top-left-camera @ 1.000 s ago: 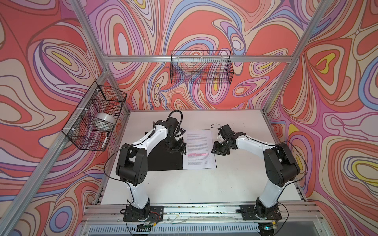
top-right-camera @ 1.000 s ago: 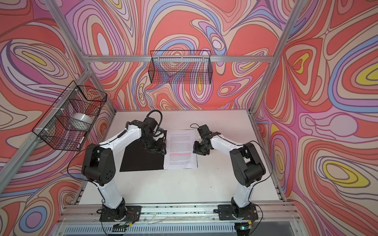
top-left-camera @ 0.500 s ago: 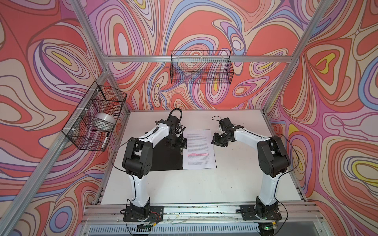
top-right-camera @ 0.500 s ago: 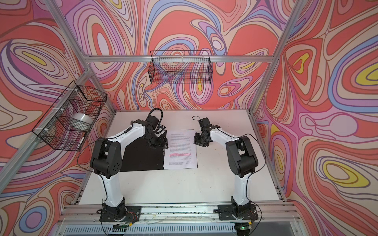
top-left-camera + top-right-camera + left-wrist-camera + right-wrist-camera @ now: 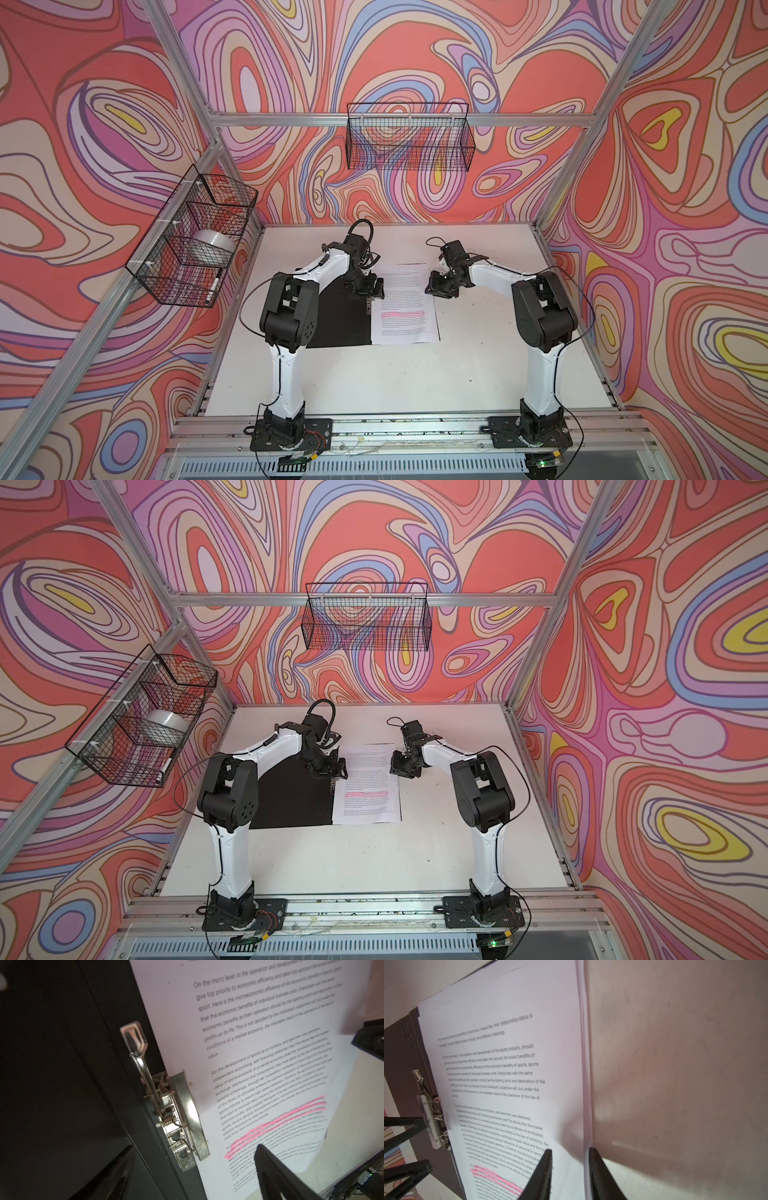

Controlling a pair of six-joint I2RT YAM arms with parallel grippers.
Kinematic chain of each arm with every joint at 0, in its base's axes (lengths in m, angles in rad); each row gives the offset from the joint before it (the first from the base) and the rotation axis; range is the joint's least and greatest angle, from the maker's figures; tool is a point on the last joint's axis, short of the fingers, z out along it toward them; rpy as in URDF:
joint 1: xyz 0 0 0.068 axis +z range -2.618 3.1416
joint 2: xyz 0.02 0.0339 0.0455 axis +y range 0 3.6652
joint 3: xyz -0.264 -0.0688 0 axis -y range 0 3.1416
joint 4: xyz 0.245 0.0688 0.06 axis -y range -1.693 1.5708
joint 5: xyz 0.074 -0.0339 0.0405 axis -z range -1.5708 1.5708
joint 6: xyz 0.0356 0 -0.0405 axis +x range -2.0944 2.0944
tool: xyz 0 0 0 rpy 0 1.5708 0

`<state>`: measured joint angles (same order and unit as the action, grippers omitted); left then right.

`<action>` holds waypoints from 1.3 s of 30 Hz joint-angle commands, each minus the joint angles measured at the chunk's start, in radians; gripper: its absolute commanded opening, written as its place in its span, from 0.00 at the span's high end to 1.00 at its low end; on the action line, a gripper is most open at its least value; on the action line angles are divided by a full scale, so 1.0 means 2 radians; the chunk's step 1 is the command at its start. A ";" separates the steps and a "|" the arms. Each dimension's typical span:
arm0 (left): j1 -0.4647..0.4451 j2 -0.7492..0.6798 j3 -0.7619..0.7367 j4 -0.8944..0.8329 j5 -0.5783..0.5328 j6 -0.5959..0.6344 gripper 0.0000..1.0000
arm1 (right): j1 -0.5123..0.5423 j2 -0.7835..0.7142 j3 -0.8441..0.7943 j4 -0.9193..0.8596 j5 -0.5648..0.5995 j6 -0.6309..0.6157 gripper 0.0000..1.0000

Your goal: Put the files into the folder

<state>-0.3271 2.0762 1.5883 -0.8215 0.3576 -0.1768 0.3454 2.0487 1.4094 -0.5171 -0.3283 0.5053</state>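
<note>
The folder [image 5: 340, 320] lies open on the table, black inside facing up, in both top views [image 5: 299, 800]. The files [image 5: 405, 307], white printed sheets with a pink highlighted band, rest on its right half [image 5: 368, 787]. Their left edge reaches under the metal spine clip [image 5: 185, 1115], whose lever [image 5: 135, 1043] stands raised. My left gripper [image 5: 195, 1147] is open and hovers astride the clip, holding nothing. My right gripper [image 5: 570, 1150] is at the files' right edge [image 5: 583, 1084], narrowly open. One fingertip is over the page and the other against the stack's edge.
A black wire basket [image 5: 195, 245] on the left wall holds a white bowl [image 5: 214, 245] and a marker. Another wire basket [image 5: 409, 137] hangs on the back wall. White tabletop [image 5: 415, 374] stretches in front of the folder, with aluminium frame posts at the corners.
Both grippers have shifted a little toward the back wall along the files' side edges, and both elbows have swung up. The files and the folder lie where they were.
</note>
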 commanded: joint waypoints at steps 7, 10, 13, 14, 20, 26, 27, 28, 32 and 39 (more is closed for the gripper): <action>0.000 0.026 0.023 -0.006 0.038 -0.003 0.11 | 0.000 0.021 0.025 -0.005 -0.017 -0.022 0.69; 0.000 0.032 0.026 -0.004 0.052 -0.006 0.11 | 0.000 0.025 0.029 -0.005 -0.025 -0.024 0.70; 0.000 0.037 0.029 -0.004 0.056 -0.007 0.11 | 0.000 0.030 0.037 -0.015 -0.027 -0.027 0.70; 0.000 0.038 0.031 -0.005 0.055 -0.007 0.11 | 0.000 0.030 0.038 -0.017 -0.025 -0.027 0.70; 0.000 0.033 0.034 -0.011 0.048 -0.002 0.11 | -0.001 -0.001 0.029 -0.016 0.024 -0.024 0.68; 0.000 0.014 0.029 -0.012 0.034 0.003 0.10 | -0.004 -0.003 0.055 -0.022 0.041 -0.019 0.66; 0.000 0.015 0.029 -0.014 0.033 0.003 0.10 | -0.005 0.001 0.059 -0.023 0.042 -0.019 0.66; 0.000 0.016 0.030 -0.015 0.033 0.003 0.10 | -0.006 0.006 0.063 -0.021 0.041 -0.018 0.66; 0.000 0.022 0.026 -0.014 0.036 -0.004 0.10 | -0.012 0.031 0.083 -0.019 0.037 -0.017 0.66; 0.000 0.031 0.035 -0.019 0.046 -0.001 0.10 | -0.022 0.062 0.115 -0.016 0.033 -0.022 0.66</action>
<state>-0.3271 2.1353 1.6363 -0.8249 0.4385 -0.1802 0.3122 2.1376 1.6127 -0.5461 -0.2695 0.4648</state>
